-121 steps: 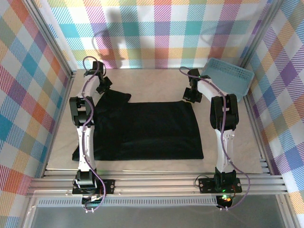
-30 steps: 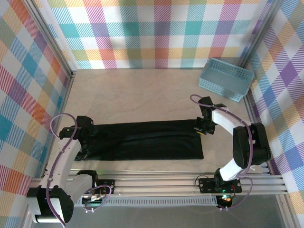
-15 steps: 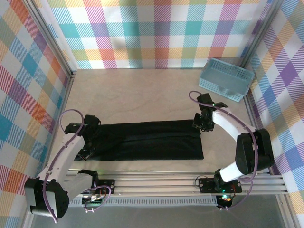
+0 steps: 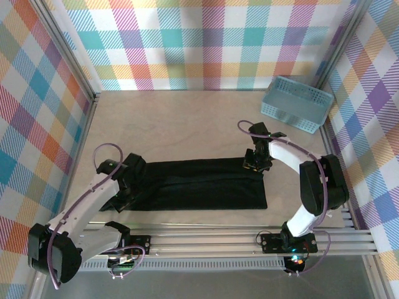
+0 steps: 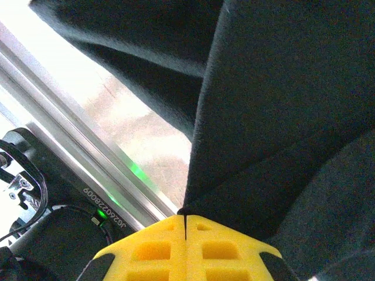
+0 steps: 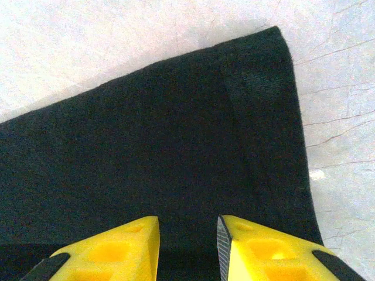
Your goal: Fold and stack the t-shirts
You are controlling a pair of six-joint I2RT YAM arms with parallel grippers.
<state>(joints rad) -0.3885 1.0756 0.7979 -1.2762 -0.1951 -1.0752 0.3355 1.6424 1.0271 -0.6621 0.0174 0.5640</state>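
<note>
- One black t-shirt [image 4: 199,184] lies on the worktop [image 4: 187,124], folded into a long band that runs from 9 o'clock to 3 o'clock across the near half in the top view.
- At the band's 9 o'clock end I see the left fingers [image 5: 185,228] pressed fully together. A fold of the black cloth comes straight out of the seam between them, so they have the t-shirt pinched.
- In the left wrist view that pinched cloth hangs off the surface, with pale worktop and the aluminium rail [image 5: 88,164] visible beyond it toward 8 o'clock.
- At the 3 o'clock end, the right fingers [image 4: 254,163] sit over the far corner of the t-shirt.
- From the right wrist view, those fingers stand partly apart with nothing between them. I see flat cloth through the gap, and the hem corner sits toward 1 o'clock of them.
- Whether the right fingertips touch the cloth I cannot tell.
- Off at the 1 o'clock corner of the worktop, well apart from the t-shirt, a light blue mesh basket [image 4: 296,103] leans tilted by the checked wall.
</note>
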